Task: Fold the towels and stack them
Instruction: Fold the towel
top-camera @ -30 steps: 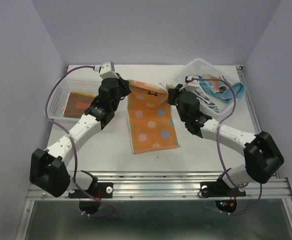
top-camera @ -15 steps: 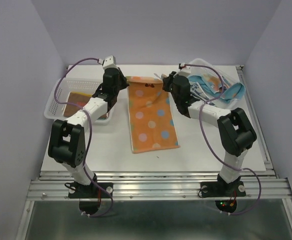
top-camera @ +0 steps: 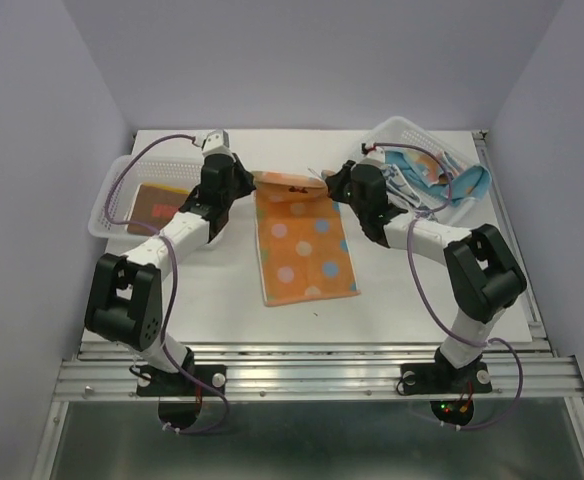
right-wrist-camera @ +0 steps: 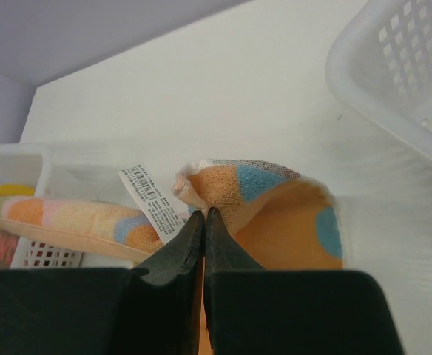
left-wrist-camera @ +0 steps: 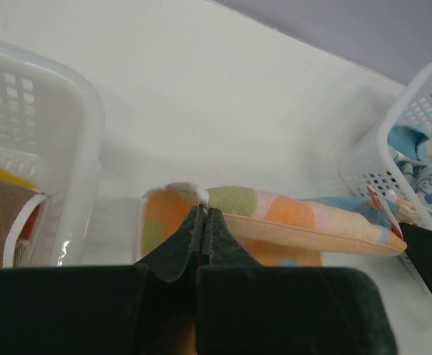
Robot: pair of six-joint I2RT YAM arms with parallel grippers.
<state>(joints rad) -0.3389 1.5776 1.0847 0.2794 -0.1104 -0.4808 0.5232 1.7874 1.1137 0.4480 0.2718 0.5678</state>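
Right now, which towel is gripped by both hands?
The orange dotted towel, spread out: the left hand and right hand each pinch a far corner. The other towels lie in baskets.

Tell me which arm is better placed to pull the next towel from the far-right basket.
Right, probably: right gripper sits beside that basket; left gripper is across the dotted towel.

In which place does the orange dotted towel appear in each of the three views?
Top external: the dotted towel lies in the picture's centre, its far edge raised.
Left wrist: the towel is central, one corner in the left gripper.
Right wrist: the towel is central, one corner in the right gripper.
Shared landmark: the right basket.
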